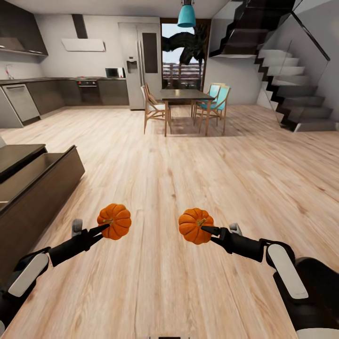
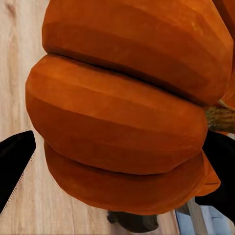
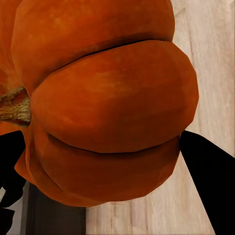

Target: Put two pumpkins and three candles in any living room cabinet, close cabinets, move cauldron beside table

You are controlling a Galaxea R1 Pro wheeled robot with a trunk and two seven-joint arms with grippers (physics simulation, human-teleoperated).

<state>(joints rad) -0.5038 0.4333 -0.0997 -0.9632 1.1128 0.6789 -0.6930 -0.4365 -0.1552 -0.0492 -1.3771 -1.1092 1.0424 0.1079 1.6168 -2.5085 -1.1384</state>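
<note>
At the left edge of the head view the cabinet [image 1: 42, 181] stands with a drawer pulled open, its dark front facing the wooden floor [image 1: 188, 165]. Low in the frame, the left gripper [image 1: 101, 230] is clenched on one pumpkin [image 1: 114, 221] and the right gripper [image 1: 207, 230] on the other pumpkin [image 1: 195, 225]. Both look light, rigid and smooth-ribbed, so pinching across the ribs near the stem seems safest. Being squat, neither has a long axis; their stems point back toward the grippers.
</note>
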